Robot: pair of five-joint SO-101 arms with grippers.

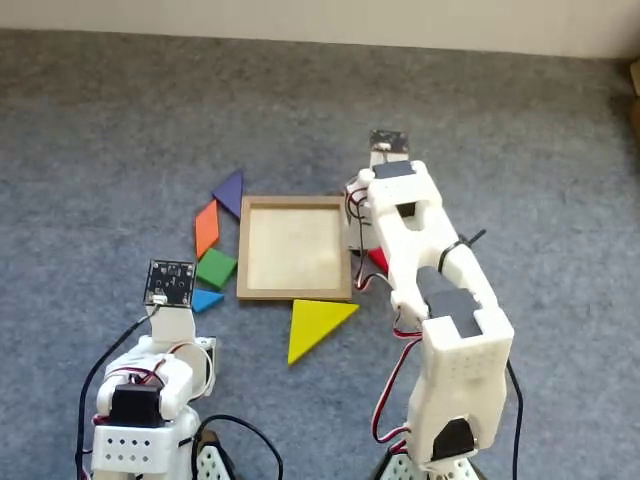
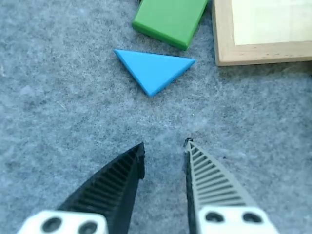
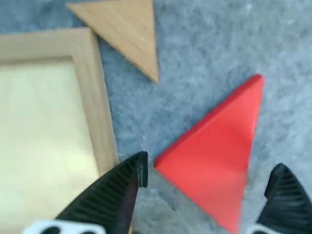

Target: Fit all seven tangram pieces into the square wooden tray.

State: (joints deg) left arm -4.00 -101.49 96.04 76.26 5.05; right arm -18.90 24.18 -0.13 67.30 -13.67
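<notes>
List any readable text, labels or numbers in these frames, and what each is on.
None can be read.
The wooden tray is plain wood with no print.
The yellow triangle, blue triangle and red triangle have plain coloured faces with no marks.
The dark board on the left arm's wrist may carry markings, but they are too small to read.

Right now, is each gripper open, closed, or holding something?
Left gripper: open, holding nothing.
Right gripper: open wide around the red triangle, not yet clamped on it.
</notes>
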